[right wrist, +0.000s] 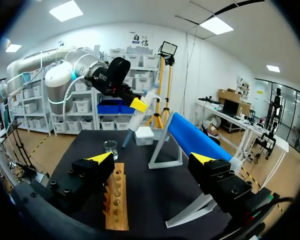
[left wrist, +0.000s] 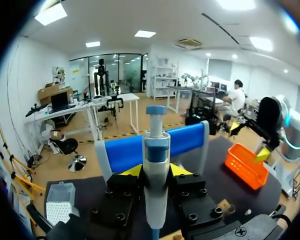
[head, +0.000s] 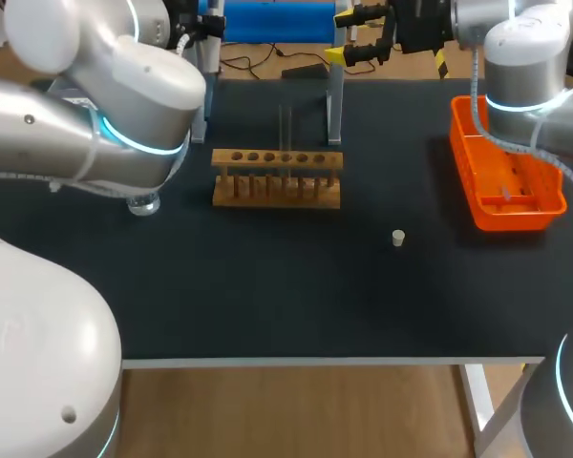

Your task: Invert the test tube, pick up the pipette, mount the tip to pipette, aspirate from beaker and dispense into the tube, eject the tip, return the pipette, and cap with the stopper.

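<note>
The pipette point(left wrist: 156, 145) sits clamped across its pale body in the left pincer point(left wrist: 155, 172), with the blue plunger end clear of the fingers. It looks like light, rigid, smooth plastic, so a firm hold on the body below the plunger suits it. The left arm holds it tilted above the tabletop point(head: 267, 286), near the beaker point(right wrist: 110, 148). The right pincer point(right wrist: 151, 159) gapes wide and empty at the head view's upper right, beyond the wooden rack point(head: 277, 178), where the fragile glass test tube point(head: 286, 134) stands.

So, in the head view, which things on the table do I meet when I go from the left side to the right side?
glass beaker → wooden test tube rack → small stopper → orange basket
</note>
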`<state>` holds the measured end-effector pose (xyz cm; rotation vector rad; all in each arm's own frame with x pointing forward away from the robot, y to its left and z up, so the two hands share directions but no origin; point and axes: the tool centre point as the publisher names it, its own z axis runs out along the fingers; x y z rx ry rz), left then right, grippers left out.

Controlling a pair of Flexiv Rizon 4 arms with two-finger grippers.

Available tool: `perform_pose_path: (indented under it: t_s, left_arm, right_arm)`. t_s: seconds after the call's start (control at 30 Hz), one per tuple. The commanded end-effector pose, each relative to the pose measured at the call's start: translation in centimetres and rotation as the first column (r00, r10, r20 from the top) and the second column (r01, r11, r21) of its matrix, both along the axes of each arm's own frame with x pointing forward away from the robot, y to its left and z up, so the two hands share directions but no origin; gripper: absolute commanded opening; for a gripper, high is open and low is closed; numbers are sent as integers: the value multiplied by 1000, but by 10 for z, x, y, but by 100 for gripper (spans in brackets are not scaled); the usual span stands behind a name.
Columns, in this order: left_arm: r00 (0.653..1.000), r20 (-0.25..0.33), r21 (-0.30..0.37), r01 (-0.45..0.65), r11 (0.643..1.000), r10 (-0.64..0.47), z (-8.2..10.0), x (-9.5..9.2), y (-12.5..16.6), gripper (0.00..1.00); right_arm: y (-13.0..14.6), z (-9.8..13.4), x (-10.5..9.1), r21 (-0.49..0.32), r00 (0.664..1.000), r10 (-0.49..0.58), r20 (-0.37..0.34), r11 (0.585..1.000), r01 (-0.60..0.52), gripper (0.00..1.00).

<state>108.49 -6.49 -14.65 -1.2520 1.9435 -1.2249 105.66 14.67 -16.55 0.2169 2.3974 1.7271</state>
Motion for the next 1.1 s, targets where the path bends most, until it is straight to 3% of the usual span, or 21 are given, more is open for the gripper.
perform_pose_path:
  t_s: [0.03,0.73,1.1]
  left_arm:
    - [1000,-6,11,-1,1000,2,-2,14,1,0]
    - [992,-29,58,-123,991,125,-24,43,7,0]
    - [985,-16,82,-168,982,170,-24,55,12,0]
  right_arm:
    - [-1,1,0,-4,1000,4,-3,1000,-4,100]
    - [-1,1,0,-4,1000,4,-3,1000,-4,100]
    - [-1,1,0,-4,1000,4,-3,1000,-4,100]
